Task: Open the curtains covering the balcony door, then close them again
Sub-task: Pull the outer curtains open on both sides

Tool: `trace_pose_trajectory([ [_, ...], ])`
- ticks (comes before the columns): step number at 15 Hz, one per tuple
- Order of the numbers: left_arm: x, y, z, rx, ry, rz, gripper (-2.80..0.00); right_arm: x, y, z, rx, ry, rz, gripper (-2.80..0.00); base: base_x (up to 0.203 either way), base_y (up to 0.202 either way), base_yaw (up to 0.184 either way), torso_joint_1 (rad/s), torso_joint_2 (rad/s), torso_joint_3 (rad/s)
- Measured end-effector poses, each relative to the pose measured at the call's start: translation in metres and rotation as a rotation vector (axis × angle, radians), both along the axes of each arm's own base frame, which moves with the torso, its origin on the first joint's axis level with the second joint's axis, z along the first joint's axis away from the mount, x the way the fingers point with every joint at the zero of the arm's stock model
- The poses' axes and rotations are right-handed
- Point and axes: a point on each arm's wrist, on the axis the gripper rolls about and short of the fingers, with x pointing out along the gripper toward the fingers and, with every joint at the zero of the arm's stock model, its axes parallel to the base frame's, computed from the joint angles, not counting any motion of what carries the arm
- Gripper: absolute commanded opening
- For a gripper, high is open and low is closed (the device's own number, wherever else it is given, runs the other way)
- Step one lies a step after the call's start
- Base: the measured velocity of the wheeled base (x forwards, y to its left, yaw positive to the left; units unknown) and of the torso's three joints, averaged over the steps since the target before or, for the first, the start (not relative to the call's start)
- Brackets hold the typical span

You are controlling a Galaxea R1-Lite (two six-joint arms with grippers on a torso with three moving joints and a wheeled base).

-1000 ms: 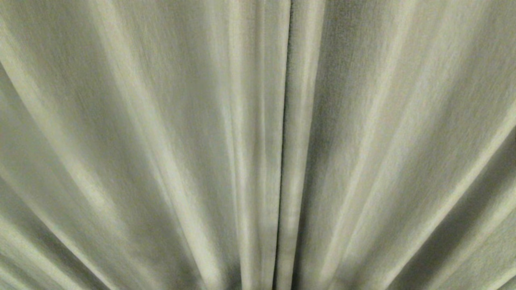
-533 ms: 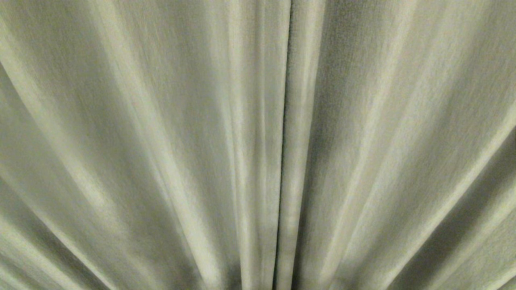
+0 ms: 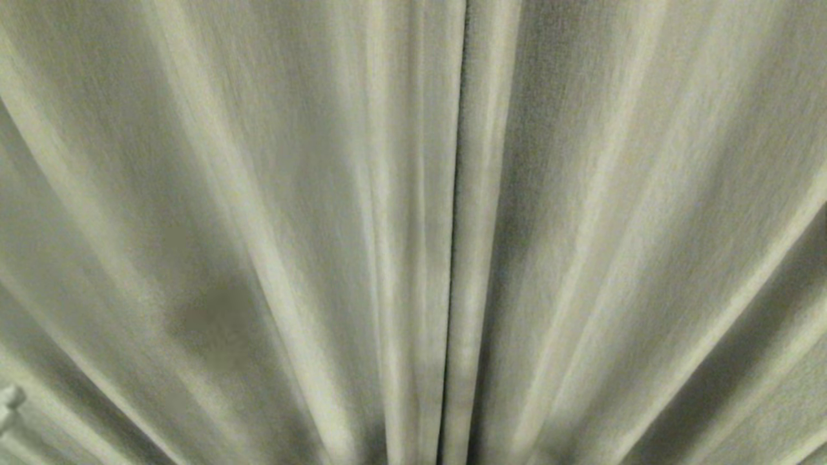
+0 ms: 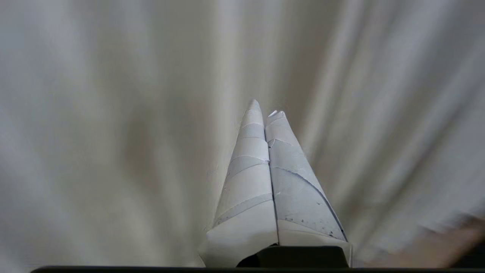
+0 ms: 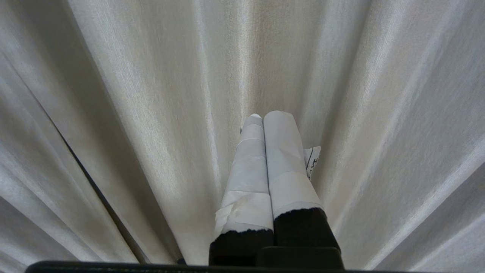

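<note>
Cream-beige pleated fabric is filling everything I am looking at: the curtains are hanging fully drawn, two panels meeting at a dark seam just right of centre in the head view, so the balcony door behind them is staying hidden. I am keeping the left hand pinched fully together and empty, pointing at the left panel's folds, probably to push into the fabric rather than pinch it. The right hand is sitting likewise clamped on nothing, aimed at the right panel. Opening is not yet begun.
</note>
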Motion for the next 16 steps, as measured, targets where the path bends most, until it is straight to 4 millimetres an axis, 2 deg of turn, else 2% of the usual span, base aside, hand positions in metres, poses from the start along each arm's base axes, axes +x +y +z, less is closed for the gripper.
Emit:
trace_pose_trajectory([
  [3,0.032,-0.009,0.052,-0.036,0.031,-0.219,-2.80,0.000,0.000,0.000,0.000,0.000,0.000,-2.80,0.000,0.000,0.000,0.000,0.00,0.000],
  [7,0.082,-0.040,0.092,-0.065,0.057,-0.400,-2.80,0.000,0.000,0.000,0.000,0.000,0.000,-2.80,0.000,0.000,0.000,0.000,0.00,0.000],
  [11,0.108,-0.074,0.104,-0.083,0.125,-0.530,-2.80,0.000,0.000,0.000,0.000,0.000,0.000,-2.80,0.000,0.000,0.000,0.000,0.00,0.000],
  [16,0.115,-0.098,0.100,-0.060,0.175,-0.563,-2.80,0.000,0.000,0.000,0.000,0.000,0.000,-2.80,0.000,0.000,0.000,0.000,0.00,0.000],
])
